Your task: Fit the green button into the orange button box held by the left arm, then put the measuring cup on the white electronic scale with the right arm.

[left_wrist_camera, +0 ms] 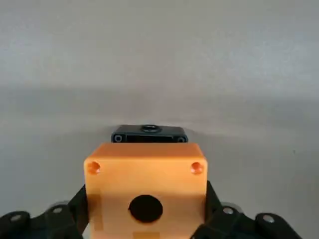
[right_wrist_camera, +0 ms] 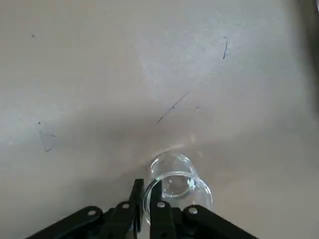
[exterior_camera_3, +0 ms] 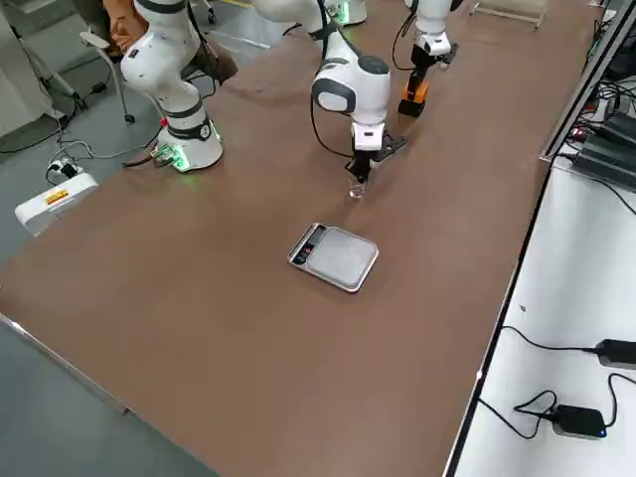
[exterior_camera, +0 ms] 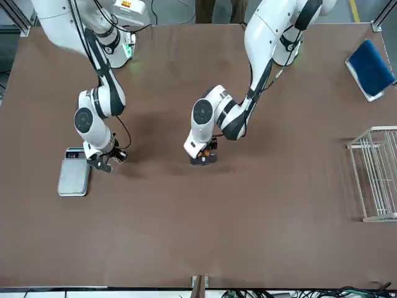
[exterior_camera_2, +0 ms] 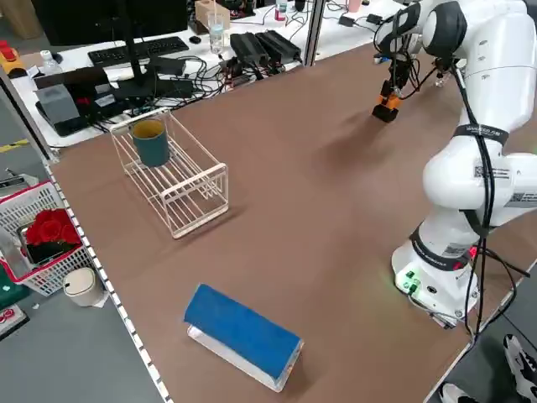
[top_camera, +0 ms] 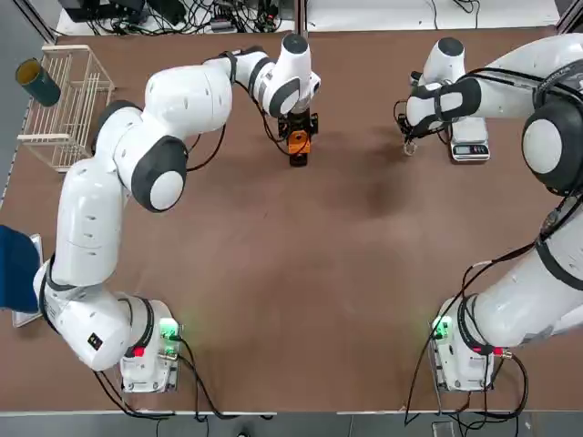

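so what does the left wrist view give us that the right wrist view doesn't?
Only the left wrist view shows the orange button box clamped between the left gripper fingers, its round hole empty, with a black part attached to it. Only the right wrist view shows the clear measuring cup, its rim pinched by the right gripper. Both show the bare tabletop; neither shows the green button or the scale.

The left end effector (exterior_camera: 203, 153) holds an orange button box (exterior_camera: 206, 156) mid-surface; the right end effector (exterior_camera: 110, 159) sits beside the scale (exterior_camera: 74, 176).
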